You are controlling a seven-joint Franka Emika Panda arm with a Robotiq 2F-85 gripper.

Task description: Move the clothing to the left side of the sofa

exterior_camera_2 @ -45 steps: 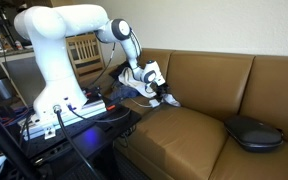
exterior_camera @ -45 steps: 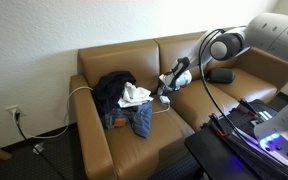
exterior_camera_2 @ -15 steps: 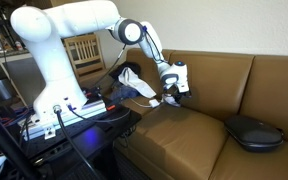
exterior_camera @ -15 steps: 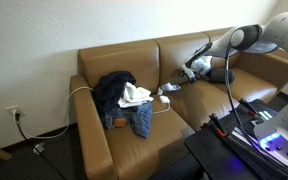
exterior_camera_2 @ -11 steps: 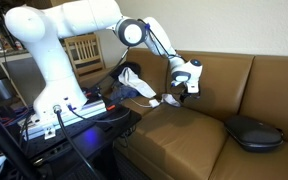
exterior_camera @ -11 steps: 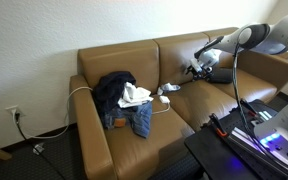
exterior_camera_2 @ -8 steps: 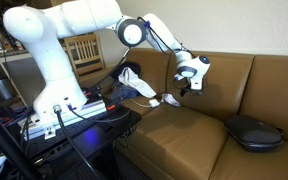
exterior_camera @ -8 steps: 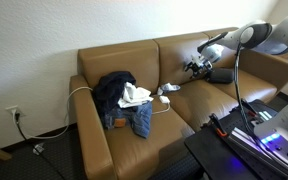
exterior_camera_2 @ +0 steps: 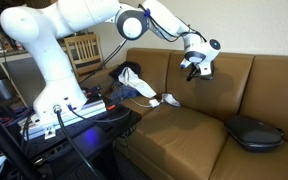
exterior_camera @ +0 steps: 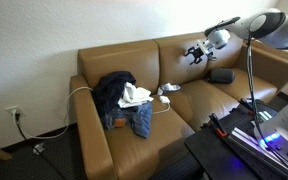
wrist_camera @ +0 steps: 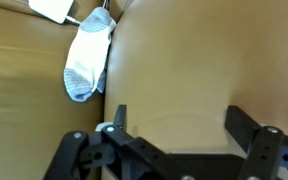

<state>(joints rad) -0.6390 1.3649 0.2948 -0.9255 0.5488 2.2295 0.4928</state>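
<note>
Over the sofa [exterior_camera: 184,112] seat next to the heaped clothing [exterior_camera: 122,98] on the end seat, gripper [exterior_camera_2: 196,70] hangs high, fingers [wrist_camera: 246,125] spread and empty; white piece [wrist_camera: 87,55] lies stray at the seam, so I'd descend vertical, pinch mid-fabric, lift clear before traversing.

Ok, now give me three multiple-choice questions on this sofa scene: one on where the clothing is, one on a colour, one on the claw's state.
1. Where does the clothing lie?
A) on an end seat of the sofa
B) on the floor
C) over the sofa's back

2. What colour is the sofa?
A) grey
B) tan-brown
C) green

3. How is the claw?
A) shut on the clothing
B) open, holding nothing
C) shut, holding nothing

Answers: 1 A, the pile sits on the seat beside one sofa arm. 2 B, the leather reads tan-brown in every view. 3 B, the wrist view shows its fingers apart with only bare leather between.
</note>
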